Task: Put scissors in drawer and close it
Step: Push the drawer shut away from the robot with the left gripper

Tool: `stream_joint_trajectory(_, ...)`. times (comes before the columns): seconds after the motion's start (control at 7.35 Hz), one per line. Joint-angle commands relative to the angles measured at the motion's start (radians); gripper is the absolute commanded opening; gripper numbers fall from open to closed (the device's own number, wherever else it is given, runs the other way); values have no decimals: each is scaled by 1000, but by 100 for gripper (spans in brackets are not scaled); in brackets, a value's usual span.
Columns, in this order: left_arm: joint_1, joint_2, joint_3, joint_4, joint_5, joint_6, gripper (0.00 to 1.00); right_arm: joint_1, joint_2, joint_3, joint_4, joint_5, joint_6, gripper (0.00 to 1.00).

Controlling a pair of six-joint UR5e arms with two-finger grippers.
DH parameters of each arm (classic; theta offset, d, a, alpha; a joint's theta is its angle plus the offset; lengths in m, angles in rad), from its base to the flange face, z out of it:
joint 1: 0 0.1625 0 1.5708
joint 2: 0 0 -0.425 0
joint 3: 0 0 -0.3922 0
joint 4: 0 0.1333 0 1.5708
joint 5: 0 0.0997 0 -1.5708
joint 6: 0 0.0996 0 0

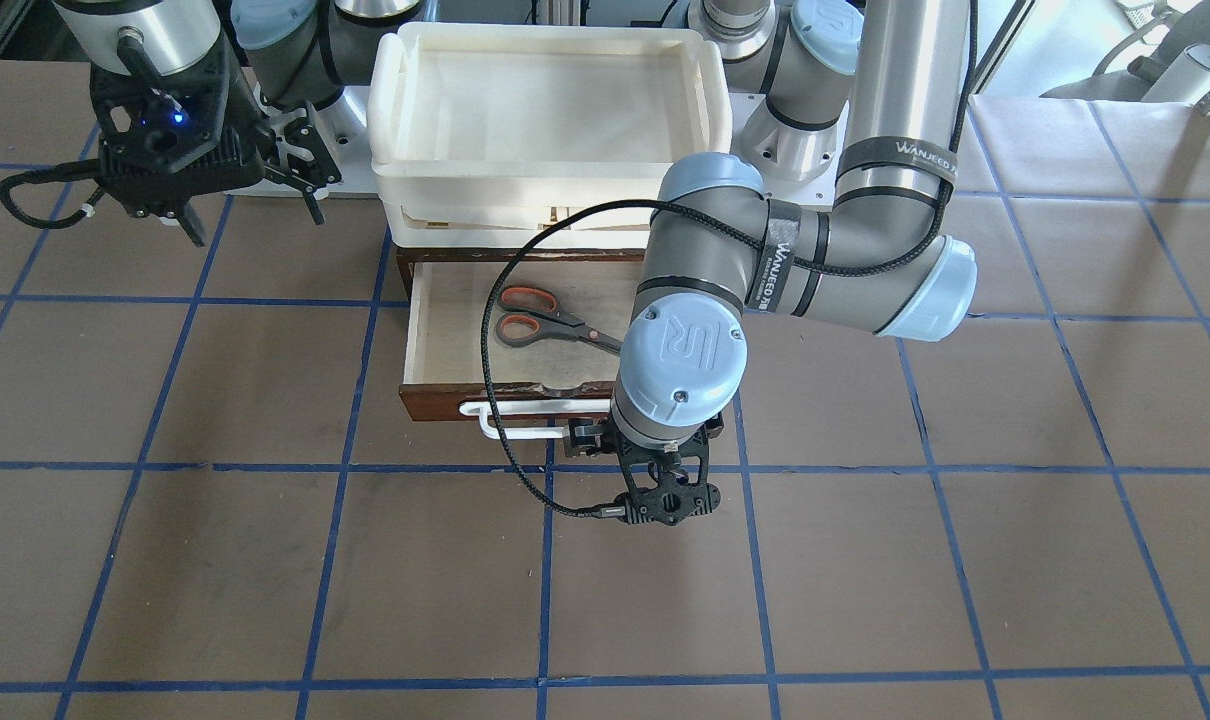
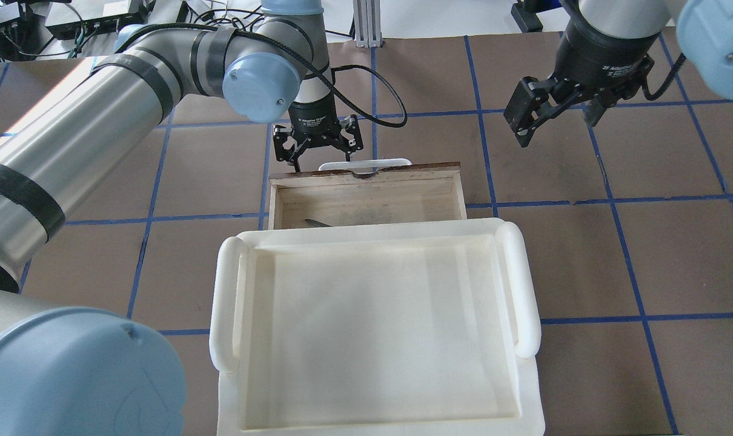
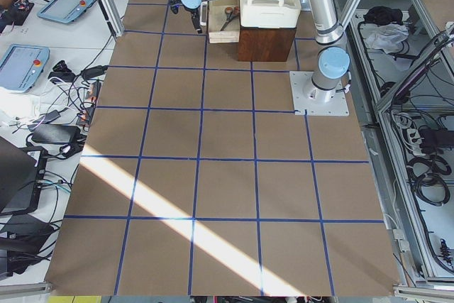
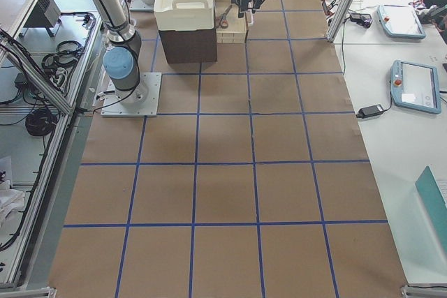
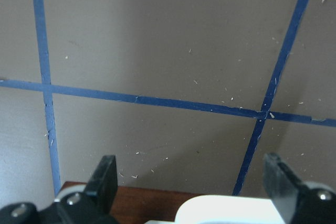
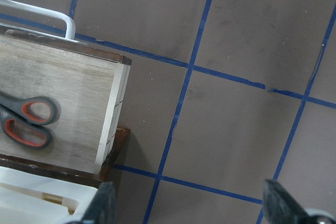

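The drawer (image 1: pixel 453 330) stands pulled open under the white tray, with a dark reddish front and a white loop handle (image 1: pixel 525 420). The scissors (image 1: pixel 550 318) lie flat on its pale floor, handles toward the robot's right. They also show in the right wrist view (image 6: pixel 29 120), and only a blade tip shows in the overhead view (image 2: pixel 318 223). My left gripper (image 2: pixel 318 144) is open and empty, pointing down just outside the drawer front, astride the handle (image 5: pixel 231 211). My right gripper (image 2: pixel 554 115) is open and empty, held above the table to the right of the drawer (image 2: pixel 366 203).
A large white plastic tray (image 2: pixel 226 303) sits on top of the brown cabinet and hides the back of the drawer. A black cable (image 1: pixel 490 350) from the left arm loops over the drawer. The brown mat with blue tape lines surrounds the cabinet.
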Motion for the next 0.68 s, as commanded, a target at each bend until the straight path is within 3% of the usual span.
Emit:
stream_joint_trajectory(0.0, -1, 10, -1, -52, 3, -2, 100, -2, 0, 0, -3, 0, -6, 100)
stream_joint_trajectory(0.54, -32, 22, -15, -102, 7, -23, 100, -2, 0, 0, 0, 0, -3, 100)
